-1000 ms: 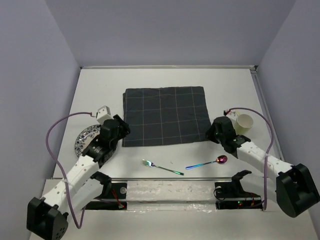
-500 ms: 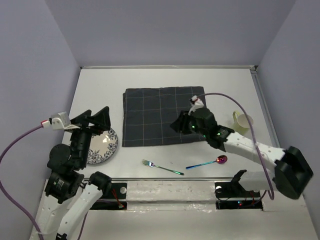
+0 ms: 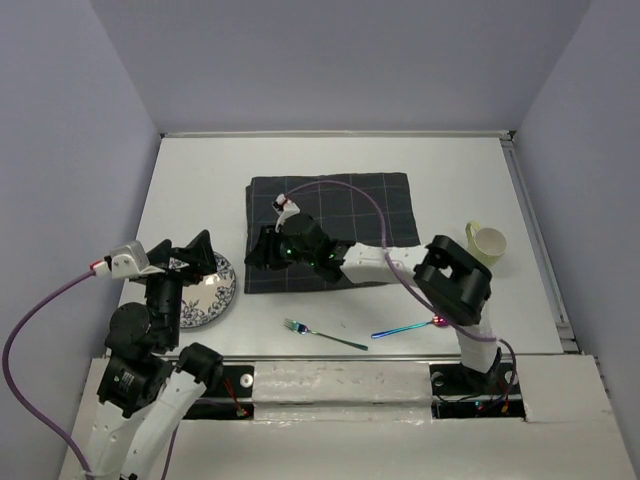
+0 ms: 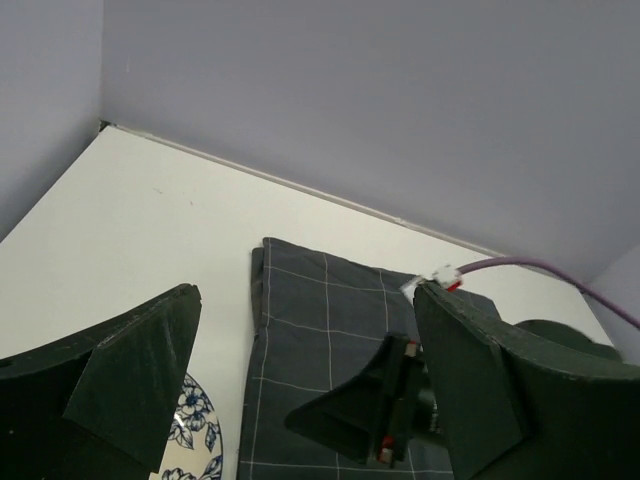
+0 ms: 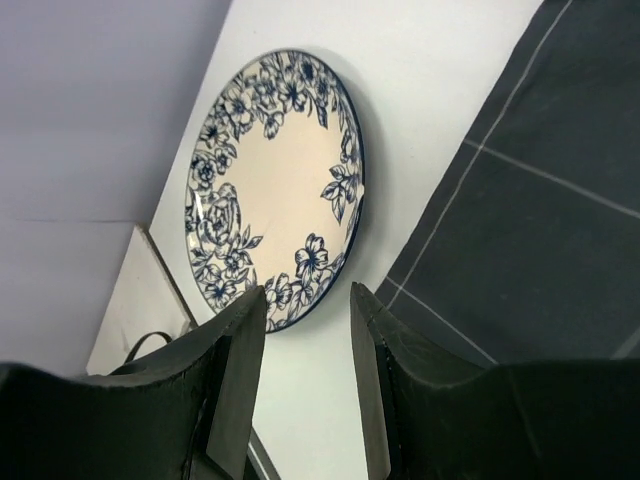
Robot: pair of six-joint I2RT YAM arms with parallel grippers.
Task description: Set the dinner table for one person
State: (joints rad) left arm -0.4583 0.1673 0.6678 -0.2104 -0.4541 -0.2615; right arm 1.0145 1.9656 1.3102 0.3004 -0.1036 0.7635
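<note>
Right hand [image 5: 308, 298] empty, narrow; that gap may shove the round blue-floral ceramic plate [image 5: 270, 180] just ahead. Left hand [image 4: 305, 295] wide.

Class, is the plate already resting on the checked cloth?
No, the plate lies on the bare dinner table, beside the cloth.

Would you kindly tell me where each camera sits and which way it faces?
Top external: above and behind the arm bases, looking down on the table; both arms, the left hand and the right hand show.
Left wrist: above the table's left side, facing across the cloth to the far wall; its own fingers frame the bottom.
Right wrist: low over the cloth's left edge, facing the plate; its own fingers fill the bottom.
Shared: all three show cloth and plate; left wrist also sees the right hand.
</note>
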